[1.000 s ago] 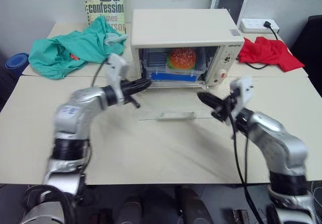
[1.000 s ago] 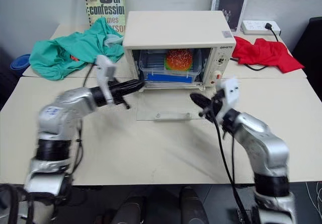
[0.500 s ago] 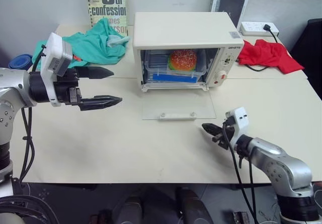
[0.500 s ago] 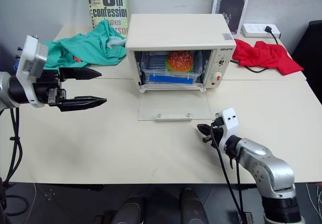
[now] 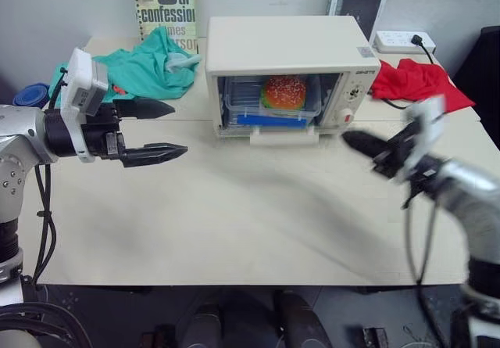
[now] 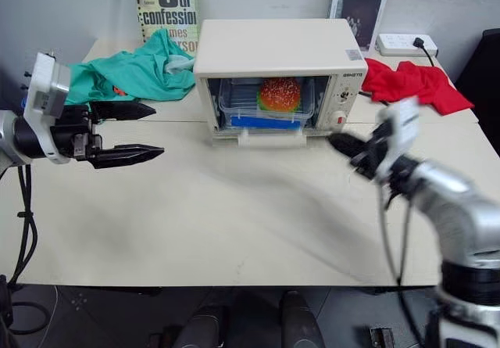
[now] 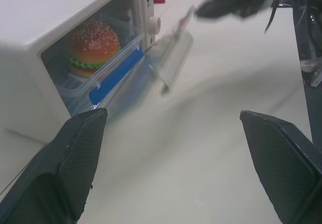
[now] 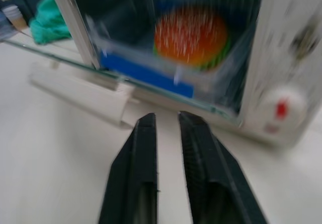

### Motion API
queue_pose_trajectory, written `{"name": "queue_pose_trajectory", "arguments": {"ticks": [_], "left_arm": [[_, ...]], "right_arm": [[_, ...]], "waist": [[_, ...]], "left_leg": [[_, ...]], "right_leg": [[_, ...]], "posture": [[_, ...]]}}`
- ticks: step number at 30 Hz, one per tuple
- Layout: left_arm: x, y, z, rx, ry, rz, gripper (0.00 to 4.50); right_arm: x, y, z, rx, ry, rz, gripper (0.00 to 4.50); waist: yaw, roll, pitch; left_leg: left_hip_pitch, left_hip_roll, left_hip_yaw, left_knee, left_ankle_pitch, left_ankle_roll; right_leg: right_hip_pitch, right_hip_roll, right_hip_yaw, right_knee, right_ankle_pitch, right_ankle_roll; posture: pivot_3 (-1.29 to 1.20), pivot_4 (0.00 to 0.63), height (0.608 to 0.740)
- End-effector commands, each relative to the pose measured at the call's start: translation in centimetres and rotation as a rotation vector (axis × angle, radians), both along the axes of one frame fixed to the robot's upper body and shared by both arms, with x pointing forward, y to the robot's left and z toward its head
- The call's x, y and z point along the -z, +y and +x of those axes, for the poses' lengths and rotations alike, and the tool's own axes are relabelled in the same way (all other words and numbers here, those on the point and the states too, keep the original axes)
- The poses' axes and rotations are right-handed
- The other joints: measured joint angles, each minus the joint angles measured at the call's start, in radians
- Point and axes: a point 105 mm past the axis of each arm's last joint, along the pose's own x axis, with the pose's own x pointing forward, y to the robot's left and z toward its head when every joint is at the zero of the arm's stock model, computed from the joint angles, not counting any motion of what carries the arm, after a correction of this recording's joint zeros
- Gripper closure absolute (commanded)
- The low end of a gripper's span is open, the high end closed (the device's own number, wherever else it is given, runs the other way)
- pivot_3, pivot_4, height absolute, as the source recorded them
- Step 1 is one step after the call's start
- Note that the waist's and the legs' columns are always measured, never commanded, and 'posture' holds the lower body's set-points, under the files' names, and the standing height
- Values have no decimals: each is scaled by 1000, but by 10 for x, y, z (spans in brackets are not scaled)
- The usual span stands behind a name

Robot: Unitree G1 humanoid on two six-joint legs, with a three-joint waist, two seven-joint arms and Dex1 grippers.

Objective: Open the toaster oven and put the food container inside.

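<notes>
Door (image 5: pixel 283 135) of toaster oven (image 5: pixel 285 51) now only partly raised; left gripper (image 5: pixel 156 131) spread wide, right gripper (image 8: pixel 166 133) slightly parted.

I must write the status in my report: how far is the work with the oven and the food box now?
Done: the food container sits inside the toaster oven. In hand: nothing is gripped; the left gripper is open off to the side, and the right gripper is empty in front of the oven. The door handle is raised, with the door partly up. Left: probably only shutting the door.
</notes>
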Motion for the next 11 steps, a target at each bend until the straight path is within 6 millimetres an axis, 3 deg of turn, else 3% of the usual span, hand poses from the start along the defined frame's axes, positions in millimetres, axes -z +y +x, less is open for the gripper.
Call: {"name": "queue_pose_trajectory", "arguments": {"ticks": [1, 5, 8, 11], "left_arm": [[-13, 7, -1, -10, -56, 22, 0], [-20, 16, -1, -24, -70, 32, 0], [-26, 21, -1, -32, -80, 30, 0], [-26, 22, 0, -41, -82, 22, 0]], "right_arm": [[-23, -6, -22, -88, -8, -17, 2547], [-30, -15, -45, -165, 30, -62, 1206], [-25, -17, -51, -164, 49, -99, 162], [-20, -18, -47, -141, 38, -93, 23]], "waist": [[0, 0, 0], [-1, -1, 0], [-4, -1, 0], [-4, -1, 0]], "left_leg": [[0, 0, 0, 0, 0, 0], [-1, 0, 0, 1, 0, 0], [1, 0, 1, 1, 0, 0], [1, 0, 2, 1, 0, 0]], "right_leg": [[0, 0, 0, 0, 0, 0], [0, 0, 0, 0, 0, 0], [1, 0, 1, 0, 0, 0], [1, 0, 1, 1, 0, 0]], "posture": [[0, 150, 740], [0, 150, 740], [0, 150, 740], [0, 150, 740]]}}
